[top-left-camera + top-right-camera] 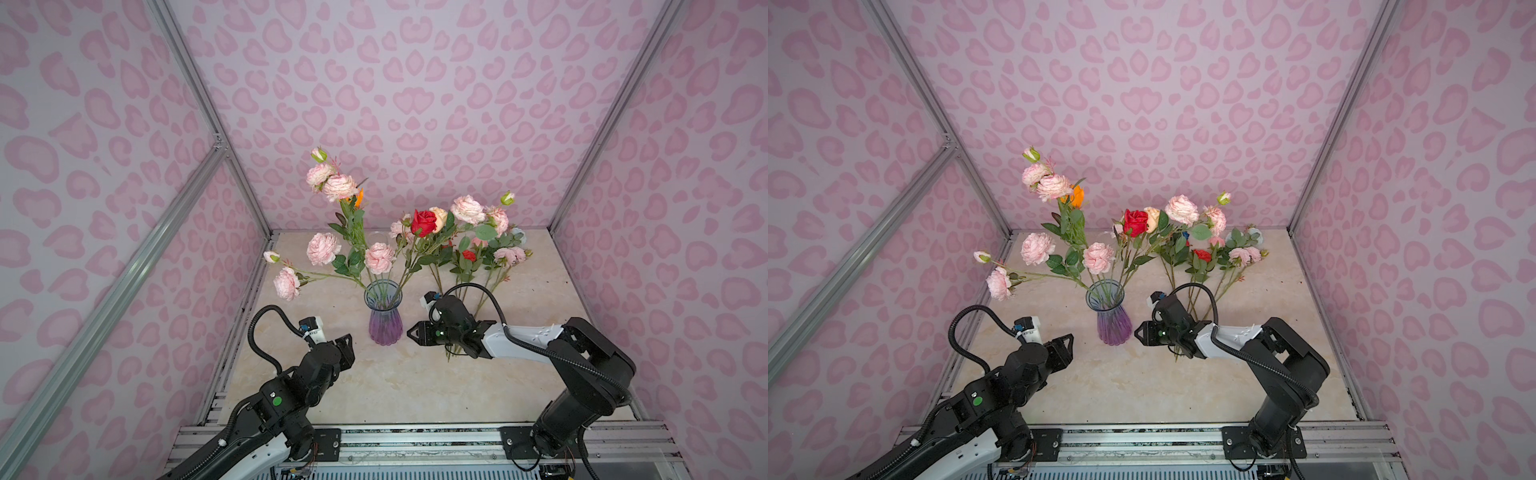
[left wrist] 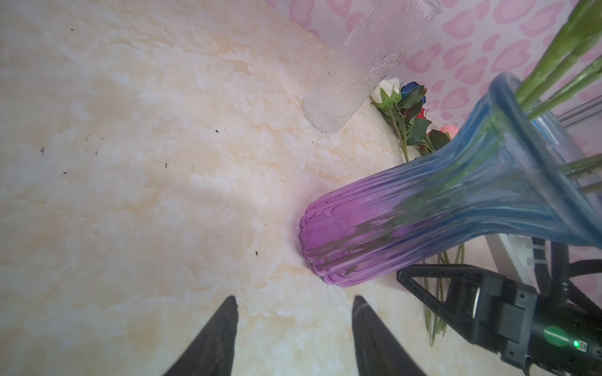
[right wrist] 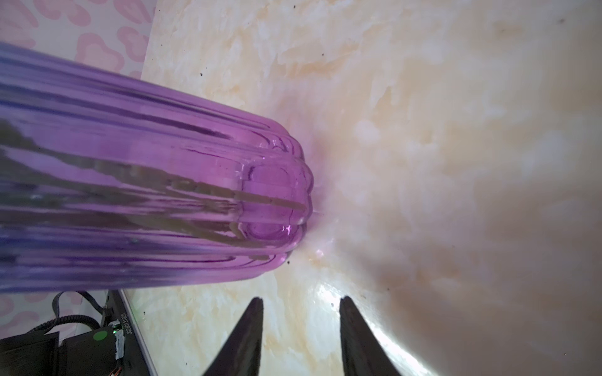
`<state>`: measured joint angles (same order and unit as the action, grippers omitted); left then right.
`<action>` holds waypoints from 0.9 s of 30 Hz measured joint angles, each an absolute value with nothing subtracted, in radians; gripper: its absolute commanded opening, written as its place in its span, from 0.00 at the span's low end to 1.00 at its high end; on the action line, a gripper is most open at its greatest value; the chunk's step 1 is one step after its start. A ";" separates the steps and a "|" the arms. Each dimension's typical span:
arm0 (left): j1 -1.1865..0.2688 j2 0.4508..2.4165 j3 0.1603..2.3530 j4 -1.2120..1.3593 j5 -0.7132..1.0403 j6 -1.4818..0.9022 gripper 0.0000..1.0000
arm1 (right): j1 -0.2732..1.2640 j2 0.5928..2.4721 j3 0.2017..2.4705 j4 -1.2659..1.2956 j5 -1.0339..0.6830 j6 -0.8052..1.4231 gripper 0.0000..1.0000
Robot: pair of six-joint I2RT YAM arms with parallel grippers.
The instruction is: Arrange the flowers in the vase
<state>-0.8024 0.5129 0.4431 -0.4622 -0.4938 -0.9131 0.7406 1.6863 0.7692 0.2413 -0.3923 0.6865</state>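
Left end effector (image 2: 294,304), right end effector (image 3: 302,301), jaws apart, empty, ribbed purple-blue glass vase (image 1: 385,324), marbled tabletop (image 1: 415,382)

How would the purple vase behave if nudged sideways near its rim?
Probably tippy: the vase stands on a small base while long flowers fan far out above it. Its smooth ribbed glass likely slides on the polished table and looks fragile.

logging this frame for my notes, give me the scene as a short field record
vase: ribbed glass vase, purple base fading to blue rim, upright
in vase: several green-stemmed pink flowers
loose flowers: lying on marble-look tabletop, right of vase
left gripper: open, empty, left of vase base
right gripper: open, empty, right of vase base
other: clear textured glass cylinder behind vase
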 measured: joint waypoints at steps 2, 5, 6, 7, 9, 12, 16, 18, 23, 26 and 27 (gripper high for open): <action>-0.802 0.513 0.444 -0.461 -0.496 -0.910 0.57 | 0.741 1.708 0.785 0.259 -0.396 0.689 0.39; -0.802 0.512 0.444 -0.461 -0.497 -0.896 0.57 | 0.745 1.741 0.807 0.282 -0.402 0.697 0.38; -0.802 0.511 0.444 -0.461 -0.497 -0.896 0.57 | 0.747 1.750 0.812 0.284 -0.407 0.697 0.38; -0.802 0.509 0.444 -0.461 -0.497 -0.895 0.57 | 0.749 1.759 0.818 0.287 -0.412 0.699 0.38; -0.802 0.501 0.444 -0.462 -0.498 -0.890 0.57 | 0.751 1.772 0.829 0.290 -0.416 0.709 0.37; -0.802 0.486 0.443 -0.462 -0.499 -0.888 0.58 | 0.754 1.792 0.850 0.294 -0.421 0.716 0.37; -0.802 0.469 0.438 -0.464 -0.506 -0.888 0.58 | 0.764 1.821 0.884 0.299 -0.423 0.722 0.37; -0.802 0.468 0.434 -0.467 -0.506 -0.887 0.58 | 0.767 1.835 0.901 0.302 -0.425 0.722 0.36; -0.802 0.458 0.429 -0.476 -0.513 -0.886 0.58 | 0.772 1.880 0.957 0.305 -0.427 0.722 0.36; -0.802 0.451 0.426 -0.476 -0.518 -0.885 0.58 | 0.775 1.910 0.991 0.308 -0.427 0.722 0.35; -0.802 0.449 0.423 -0.476 -0.520 -0.885 0.58 | 0.776 1.920 1.004 0.308 -0.427 0.722 0.35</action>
<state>-0.8024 0.4492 0.4232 -0.4763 -0.5201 -0.8848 0.7757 1.9202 1.0039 0.3080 -0.4267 0.7219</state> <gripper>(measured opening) 0.575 0.357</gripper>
